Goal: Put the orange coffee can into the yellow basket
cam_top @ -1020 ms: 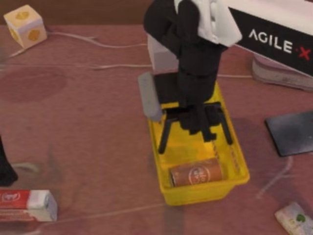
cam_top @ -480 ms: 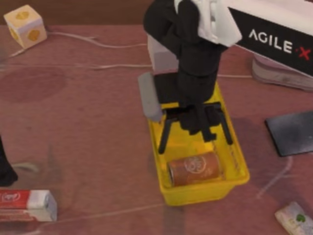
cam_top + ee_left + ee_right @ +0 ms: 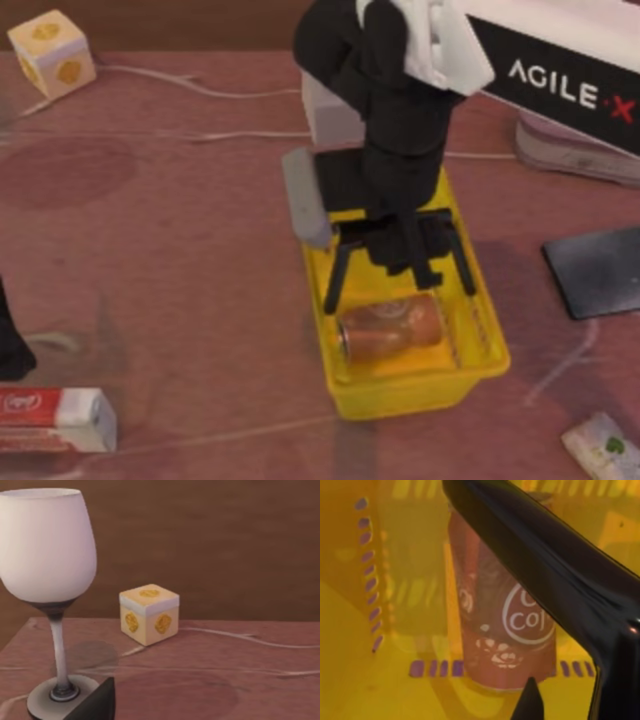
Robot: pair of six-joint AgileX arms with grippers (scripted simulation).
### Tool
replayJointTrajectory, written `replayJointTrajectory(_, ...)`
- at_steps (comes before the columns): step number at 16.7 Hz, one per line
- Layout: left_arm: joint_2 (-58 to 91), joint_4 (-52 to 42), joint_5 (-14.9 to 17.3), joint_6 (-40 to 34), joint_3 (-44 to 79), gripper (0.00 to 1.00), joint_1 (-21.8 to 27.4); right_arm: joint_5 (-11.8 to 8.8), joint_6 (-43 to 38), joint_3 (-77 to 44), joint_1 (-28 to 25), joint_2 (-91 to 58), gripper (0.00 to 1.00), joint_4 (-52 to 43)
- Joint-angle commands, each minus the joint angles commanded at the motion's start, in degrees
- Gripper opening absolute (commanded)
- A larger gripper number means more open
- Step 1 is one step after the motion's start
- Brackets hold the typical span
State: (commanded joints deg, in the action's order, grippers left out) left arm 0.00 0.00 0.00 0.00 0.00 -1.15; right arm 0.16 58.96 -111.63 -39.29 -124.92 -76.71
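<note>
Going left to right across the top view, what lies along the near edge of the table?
Red-and-white carton → yellow basket with the orange coffee can lying on its side inside → small white packet with a green mark.

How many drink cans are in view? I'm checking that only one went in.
1. The orange coffee can lies on its side inside the yellow basket, below the open right gripper. Others could be hidden under the arm.

Yellow basket (image 3: pixel 480 365): glossy slotted plastic. Orange coffee can (image 3: pixel 392 328): smooth printed metal. Table (image 3: pixel 180 250): matt reddish marble-like stone.
</note>
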Motion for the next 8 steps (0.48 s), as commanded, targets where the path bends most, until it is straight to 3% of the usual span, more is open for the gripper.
replayJointTrajectory(8, 0.00, 0.00, 0.00, 0.00, 0.00, 1.00, 0.00, 0.02, 0.28, -0.89, 0.18, 0.15, 0.00, -1.01)
